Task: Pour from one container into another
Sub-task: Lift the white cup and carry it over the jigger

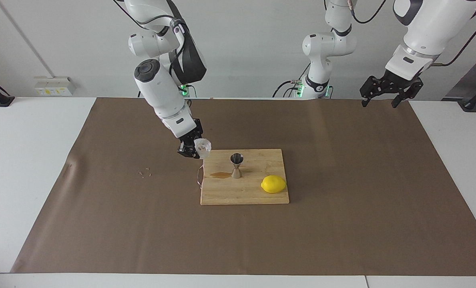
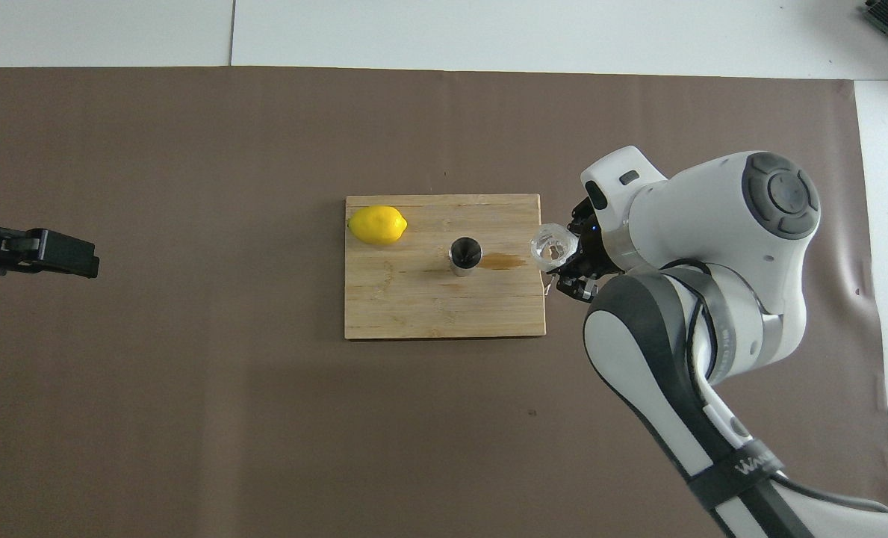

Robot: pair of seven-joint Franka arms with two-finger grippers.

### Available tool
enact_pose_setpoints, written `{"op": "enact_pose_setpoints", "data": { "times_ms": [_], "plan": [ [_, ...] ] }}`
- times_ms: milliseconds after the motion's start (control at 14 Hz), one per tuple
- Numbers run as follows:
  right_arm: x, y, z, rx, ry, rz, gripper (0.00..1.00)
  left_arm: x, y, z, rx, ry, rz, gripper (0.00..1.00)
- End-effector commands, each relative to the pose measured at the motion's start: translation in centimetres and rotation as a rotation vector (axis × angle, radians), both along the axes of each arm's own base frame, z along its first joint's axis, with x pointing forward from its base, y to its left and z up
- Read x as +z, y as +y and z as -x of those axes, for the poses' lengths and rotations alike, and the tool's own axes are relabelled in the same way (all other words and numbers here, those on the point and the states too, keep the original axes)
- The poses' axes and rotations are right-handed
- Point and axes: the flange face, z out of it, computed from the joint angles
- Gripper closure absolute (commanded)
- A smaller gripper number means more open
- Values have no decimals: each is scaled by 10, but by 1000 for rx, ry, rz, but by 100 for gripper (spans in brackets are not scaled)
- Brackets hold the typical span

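The right gripper [image 1: 193,149] is clamped on the clear faceted glass cup [image 1: 202,147], holding it tilted in the air over the edge of the bamboo cutting board [image 1: 221,192] at the right arm's end. In the overhead view the cup [image 2: 550,246] hangs at about 3 o'clock from the steel jigger [image 2: 464,255], apart from it, its mouth turned toward the jigger.

The jigger stands upright near the middle of the board, with a brown wet streak [image 1: 221,175] on the wood just beside its foot, between it and the cup. A lemon [image 1: 273,184] lies at the jigger's 9 o'clock in the overhead view, near the board's corner and not touching it.

Risks, as I judge them: the cup is tipped while not over the jigger's mouth, so anything left in it would land on the board or the brown paper [image 1: 342,224]. The jigger's mouth is narrow and its waist thin; a nudge from the cup or the fingers could topple it, and the wet wood may let it slide.

Room is good: the board is open between cup and jigger, and the paper around the board is open too. A few crumbs [image 1: 145,173] lie well off toward the right arm's end. The left gripper [image 1: 386,90] waits raised over the table's edge at the left arm's end, fingers spread apart, well clear.
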Motion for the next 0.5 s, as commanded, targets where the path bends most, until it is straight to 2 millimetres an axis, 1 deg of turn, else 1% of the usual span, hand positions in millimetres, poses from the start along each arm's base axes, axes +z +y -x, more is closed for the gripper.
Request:
{"op": "enact_pose_setpoints", "data": {
  "times_ms": [0,71,214,357,428],
  "plan": [
    [8,25,1,-5,5,57,66,1,2,10,12,5,9,0],
    [8,31,3,-5,15,65,66,1,2,10,14,5,9,0],
    [10,52,-2,15,26,93,66,1,3,10,15,5,9,0],
    [13,60,-9,6,32,127,66,1,3,10,13,5,9,0],
    [11,72,-8,24,26,144,66,2,3,10,13,3,9,0]
  ]
}}
